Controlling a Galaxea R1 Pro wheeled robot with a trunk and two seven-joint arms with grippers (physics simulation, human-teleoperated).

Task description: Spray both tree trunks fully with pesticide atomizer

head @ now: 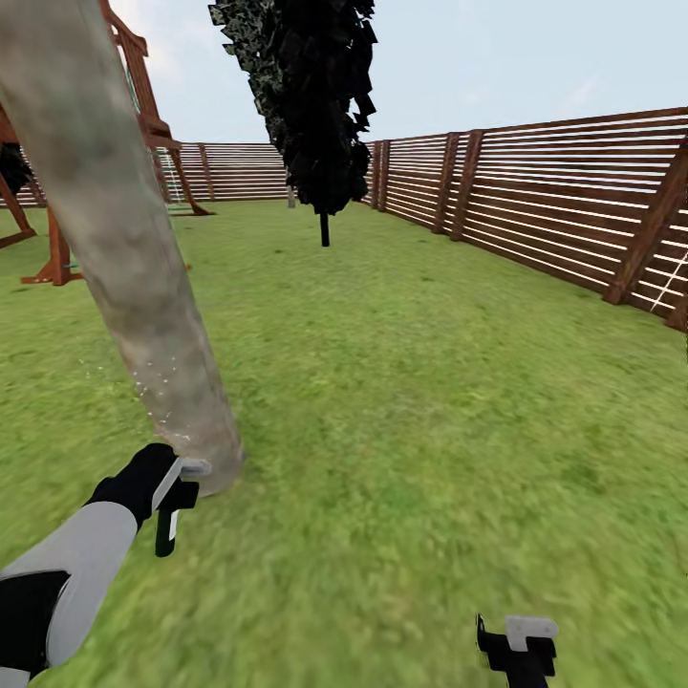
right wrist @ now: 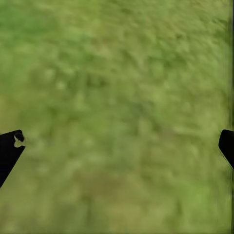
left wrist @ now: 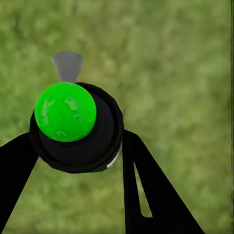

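The pesticide atomizer [left wrist: 73, 126] is a black round body with a bright green cap and a grey nozzle. My left gripper [left wrist: 75, 146] is shut on it, one black finger on each side. In the head view the left gripper [head: 177, 497] sits low beside the base of a tree trunk [head: 124, 248], a pale mottled column. The atomizer's grey nozzle [head: 194, 468] nearly touches the trunk's foot. A few pale specks show on the lower trunk. My right gripper [head: 521, 650] hangs open over bare grass at the lower right, with its fingertips [right wrist: 9, 146] far apart.
Green lawn [head: 411, 382] stretches ahead. A near-black narrow conifer [head: 315, 105] stands in the middle distance. A brown slatted fence [head: 554, 201] runs along the right side and the back. A wooden play frame [head: 143, 105] stands behind the trunk at the left.
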